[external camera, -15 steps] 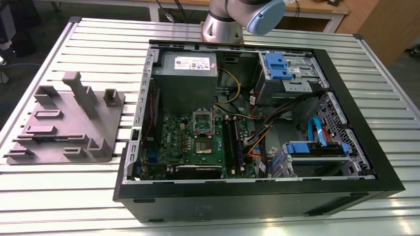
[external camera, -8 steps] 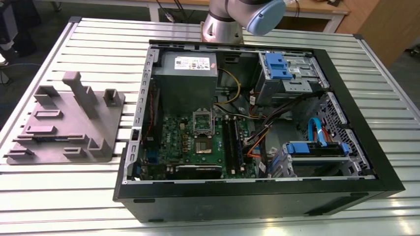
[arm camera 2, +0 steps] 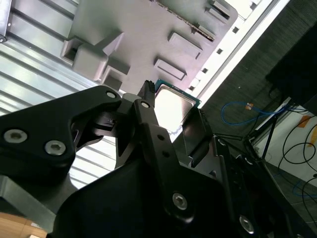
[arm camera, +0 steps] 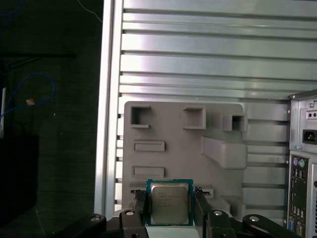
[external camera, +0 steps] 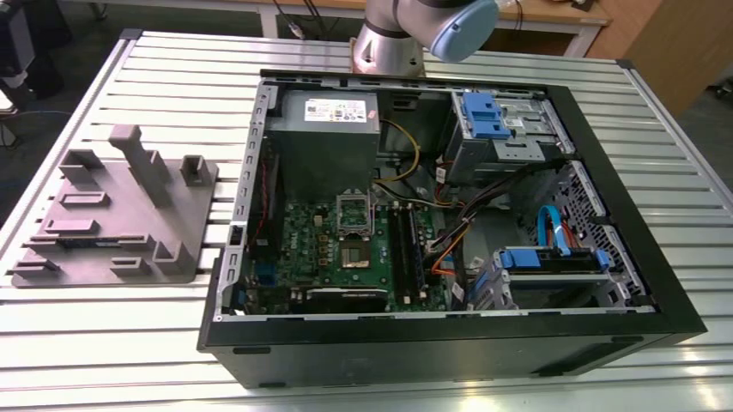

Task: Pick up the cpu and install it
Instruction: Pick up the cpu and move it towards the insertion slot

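Holds the cpu (arm camera: 169,206) pinched by two opposite edges in the gripper (arm camera: 170,197), over the grey fixture plate (arm camera: 188,144) on the slatted table (arm camera: 198,64). Shows silvery lid toward the first wrist camera, green rim squared to the fingers (arm camera: 140,210); near-square, no clear long axis. Nearby, open computer case (external camera: 458,215).

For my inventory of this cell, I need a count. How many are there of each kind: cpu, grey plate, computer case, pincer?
cpu: 1, held in the pincer
plate: 1
case: 1
pincer: 1
Total: 4
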`<state>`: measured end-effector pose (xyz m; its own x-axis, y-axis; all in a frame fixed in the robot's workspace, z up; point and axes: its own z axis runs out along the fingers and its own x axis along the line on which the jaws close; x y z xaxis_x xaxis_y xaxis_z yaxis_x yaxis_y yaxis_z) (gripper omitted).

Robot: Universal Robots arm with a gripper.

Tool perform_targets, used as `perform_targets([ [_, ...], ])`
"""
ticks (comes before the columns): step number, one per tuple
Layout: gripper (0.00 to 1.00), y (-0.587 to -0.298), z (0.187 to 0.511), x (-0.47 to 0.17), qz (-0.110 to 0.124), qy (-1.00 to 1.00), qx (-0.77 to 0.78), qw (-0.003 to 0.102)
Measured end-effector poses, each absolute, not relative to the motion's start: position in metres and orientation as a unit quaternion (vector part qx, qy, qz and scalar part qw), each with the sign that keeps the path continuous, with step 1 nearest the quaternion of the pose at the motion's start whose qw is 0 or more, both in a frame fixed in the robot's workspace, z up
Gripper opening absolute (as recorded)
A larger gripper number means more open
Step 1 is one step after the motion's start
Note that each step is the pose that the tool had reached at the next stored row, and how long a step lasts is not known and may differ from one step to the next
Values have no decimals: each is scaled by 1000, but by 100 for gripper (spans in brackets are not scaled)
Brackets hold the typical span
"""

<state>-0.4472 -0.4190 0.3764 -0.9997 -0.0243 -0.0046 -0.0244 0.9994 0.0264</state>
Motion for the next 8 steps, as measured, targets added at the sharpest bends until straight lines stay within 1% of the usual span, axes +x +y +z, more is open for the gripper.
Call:
perform_targets([
  [8,47,-419,376,-445,13,1000,-12,2],
])
